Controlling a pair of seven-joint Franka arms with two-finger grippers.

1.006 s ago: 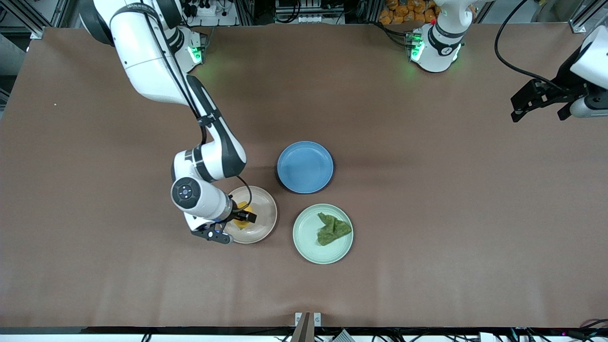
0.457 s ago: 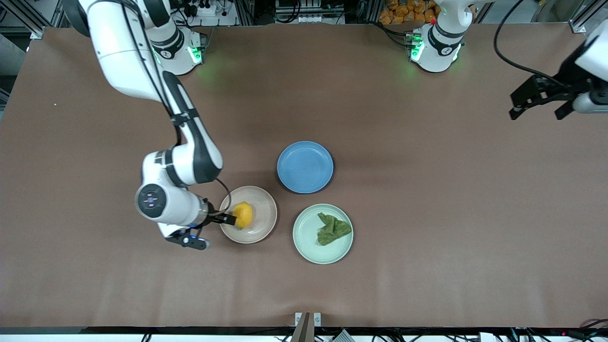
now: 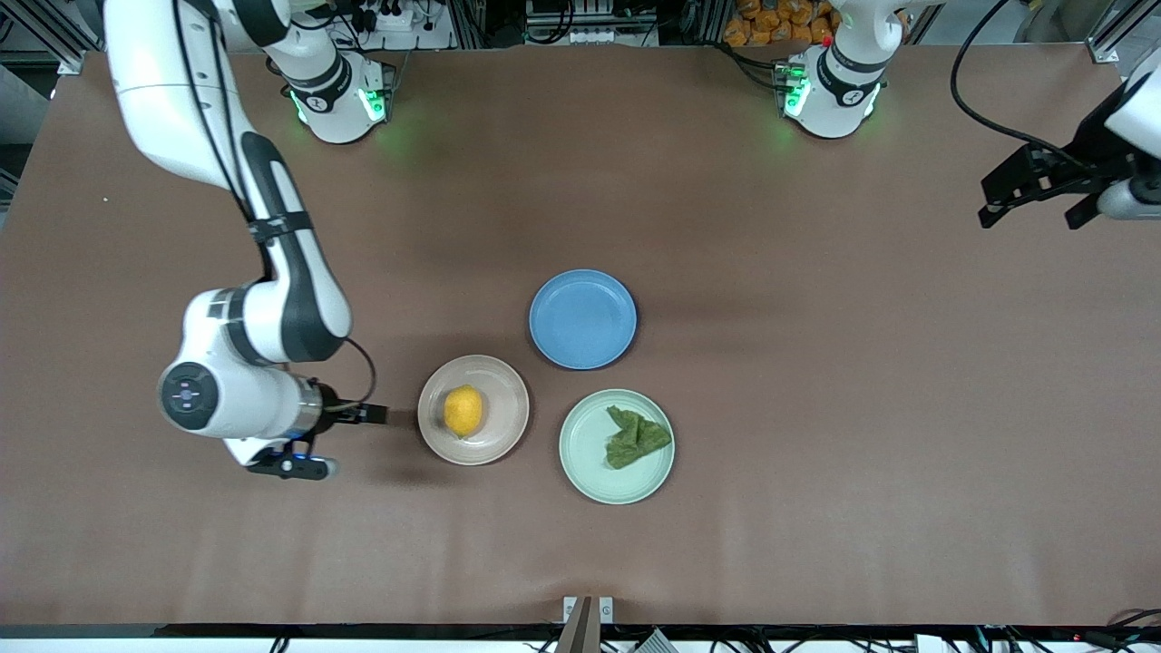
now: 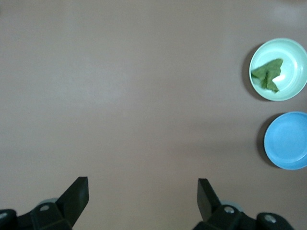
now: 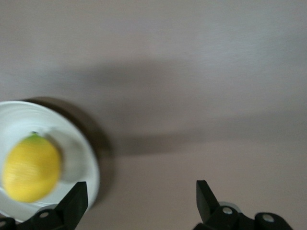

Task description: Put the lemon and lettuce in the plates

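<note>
Since a second ago, the right gripper (image 3: 374, 415) has been letting go of the small oval yellow lemon (image 3: 463, 411) and pulling away toward the right arm's end of the brown desk (image 3: 816, 408); it is now hovering over bare desk just beside the pale beige-pink round plate (image 3: 508, 435), with its fingers (image 5: 76, 200) spread wide and holding nothing.

That lemon is lying in the beige-pink plate, a little off centre toward the right arm's end. Its long axis is running roughly from the front camera toward the robots' bases, and the right wrist view is showing a small green tip at one end.

Nearby, the wrinkly dark green lettuce piece (image 3: 638, 436) is resting in the pale mint green round plate (image 3: 590, 472), while the round blue plate (image 3: 582, 318) is sitting empty just beside both, farther from the front camera.

Meanwhile the left gripper (image 3: 1034, 189) is waiting over the left arm's end of the desk, well apart from the plates, fingers (image 4: 76, 193) open and empty.

Judging by this, both placements are looking done; the step in hand is the right arm's retreat, which only calls for lifting clear without brushing the plate's rim.
</note>
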